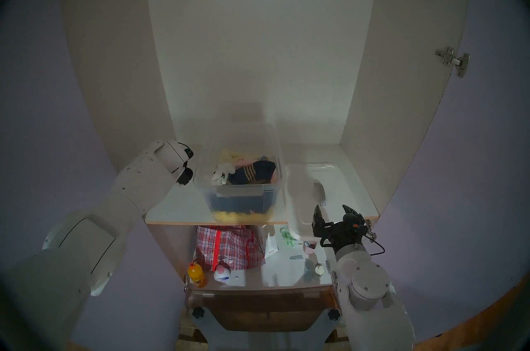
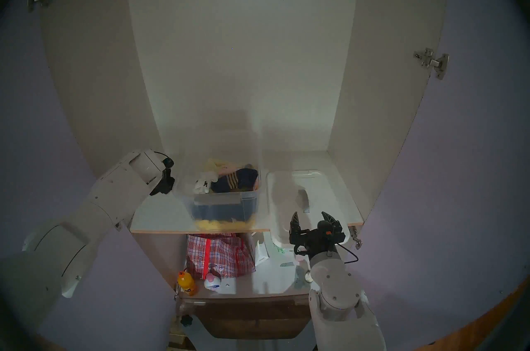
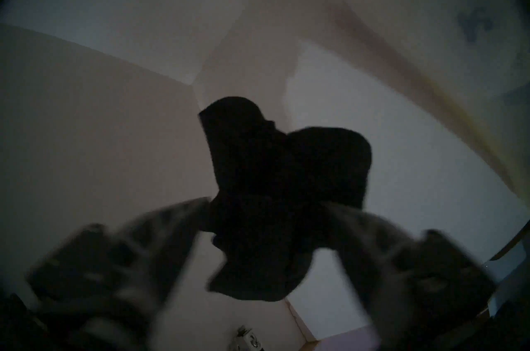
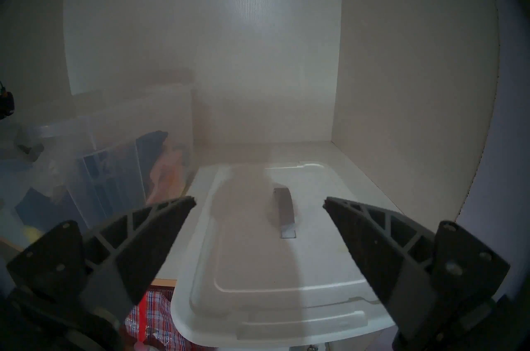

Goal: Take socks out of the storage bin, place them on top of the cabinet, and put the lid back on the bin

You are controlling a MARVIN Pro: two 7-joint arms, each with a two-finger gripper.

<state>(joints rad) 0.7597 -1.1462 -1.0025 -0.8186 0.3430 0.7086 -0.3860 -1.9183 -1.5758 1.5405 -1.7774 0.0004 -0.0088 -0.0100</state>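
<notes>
My left gripper (image 3: 263,207) is opening on the black socks (image 3: 275,187), which bulge out past its blurred fingers. In the head view it (image 1: 185,175) stands just left of the storage bin (image 1: 271,198), over the cabinet's white board (image 1: 172,207). The clear bin is open and holds a navy striped sock (image 1: 252,171) and white socks (image 1: 222,172). The white lid (image 1: 304,198) lies flat to the right of the bin and overhangs the board's front edge. My right gripper (image 1: 332,211) is open and empty above the lid's front part (image 4: 258,270), just in front of its grey handle (image 4: 284,207).
Below the board stand a red checked bag (image 1: 229,247), an orange bottle (image 1: 196,274), a white and pink bottle (image 1: 222,274) and small items. A dark brown drawer unit (image 1: 258,310) is under them. Cabinet walls close in on both sides; a silver hinge (image 1: 451,59) sits on the right.
</notes>
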